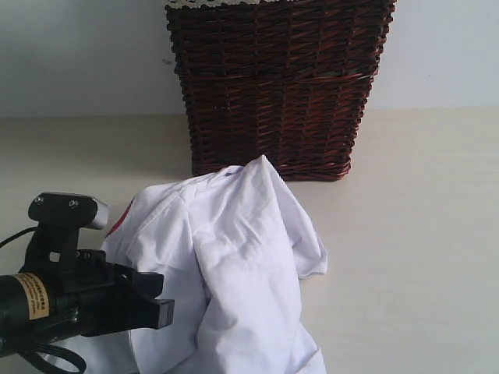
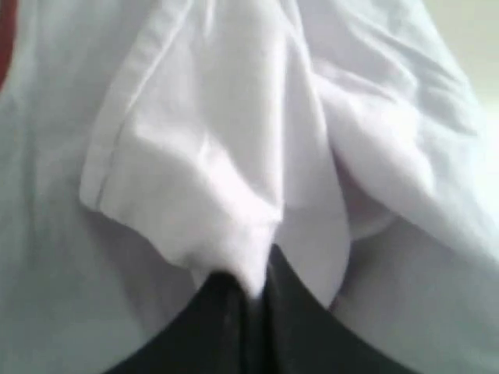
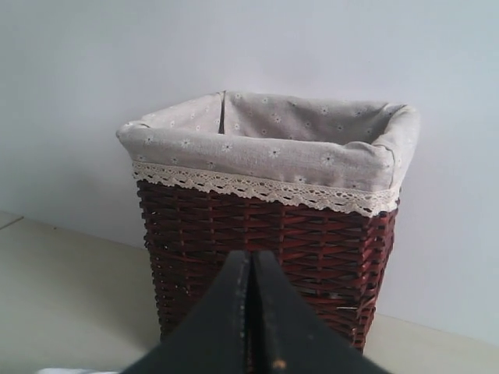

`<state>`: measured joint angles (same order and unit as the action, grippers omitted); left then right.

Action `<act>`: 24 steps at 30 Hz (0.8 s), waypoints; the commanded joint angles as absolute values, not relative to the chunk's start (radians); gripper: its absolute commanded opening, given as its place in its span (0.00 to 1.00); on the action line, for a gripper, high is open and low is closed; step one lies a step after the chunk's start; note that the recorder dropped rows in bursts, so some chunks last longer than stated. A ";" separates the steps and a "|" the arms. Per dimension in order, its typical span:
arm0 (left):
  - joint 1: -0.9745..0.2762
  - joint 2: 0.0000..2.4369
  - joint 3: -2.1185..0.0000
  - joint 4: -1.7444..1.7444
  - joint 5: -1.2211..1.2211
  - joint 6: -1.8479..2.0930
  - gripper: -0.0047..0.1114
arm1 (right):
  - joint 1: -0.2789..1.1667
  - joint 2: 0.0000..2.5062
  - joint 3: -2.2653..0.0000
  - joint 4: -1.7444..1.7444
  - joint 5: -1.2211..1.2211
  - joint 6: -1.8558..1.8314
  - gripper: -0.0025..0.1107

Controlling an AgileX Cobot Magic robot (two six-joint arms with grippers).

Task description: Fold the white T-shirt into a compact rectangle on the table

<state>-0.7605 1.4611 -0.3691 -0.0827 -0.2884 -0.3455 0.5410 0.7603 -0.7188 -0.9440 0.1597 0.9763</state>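
Where the black left gripper (image 2: pixel 251 274) reaches in at the near edge, its jaws are pinched together on a fold of the white cotton T-shirt (image 1: pixel 234 257), which lies crumpled in a heap on the pale beige table (image 1: pixel 421 257). The right gripper (image 3: pixel 251 261) hangs with jaws pressed together, holding nothing. Just behind the shirt stands a dark brown wicker basket (image 1: pixel 277 86) with a grey lace-trimmed cloth lining (image 3: pixel 273 148).
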 commanded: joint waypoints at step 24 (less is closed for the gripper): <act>-0.662 1.129 -1.333 0.432 1.208 0.303 0.04 | 0.614 0.783 -0.745 -1.019 -0.114 0.921 0.13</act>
<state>-0.6642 1.1346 -1.2856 0.4004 1.1889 0.1710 0.5807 0.7669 -0.7230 -0.9454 -0.0587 0.9287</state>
